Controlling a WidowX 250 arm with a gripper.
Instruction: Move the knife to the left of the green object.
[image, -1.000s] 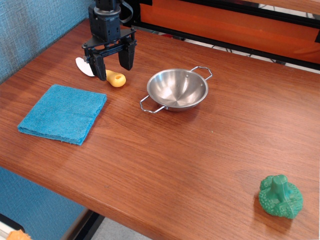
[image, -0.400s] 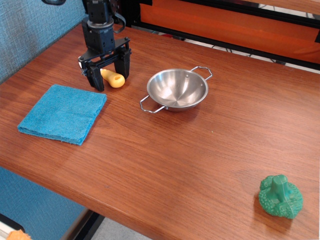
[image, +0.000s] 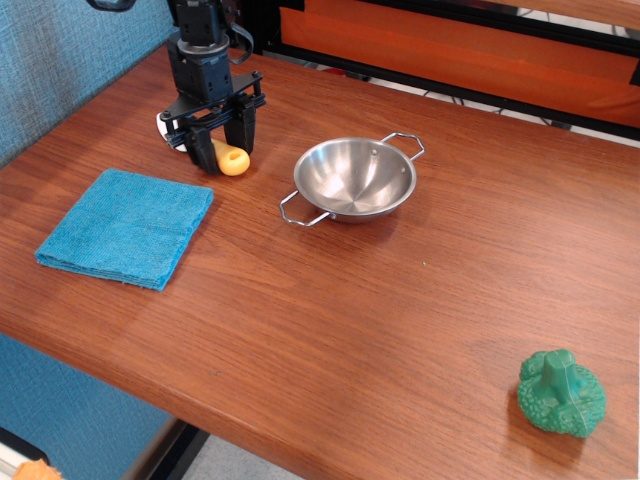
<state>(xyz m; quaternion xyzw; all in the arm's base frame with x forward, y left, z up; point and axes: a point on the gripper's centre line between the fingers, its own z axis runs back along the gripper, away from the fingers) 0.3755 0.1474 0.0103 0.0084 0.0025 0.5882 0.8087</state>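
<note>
Upper left, your black gripper (image: 220, 150) pinches the knife (image: 229, 159) by its chunky yellow plastic handle. The lumpy green object (image: 561, 393) sits lower right on smooth wood.

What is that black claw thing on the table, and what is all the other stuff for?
That black claw is the gripper of a robot arm; its two jaws work like pinching fingers. The one picture comes from a camera looking down at a wooden table from the front. The jaws stand on either side of a toy knife with a yellow handle, closed in around it; whether they already squeeze it is hard to tell. Also on the table: a folded blue cloth at the left, a shiny metal bowl in the middle, and a green toy vegetable far off at the right. The knife should end up beside that green toy.
</note>
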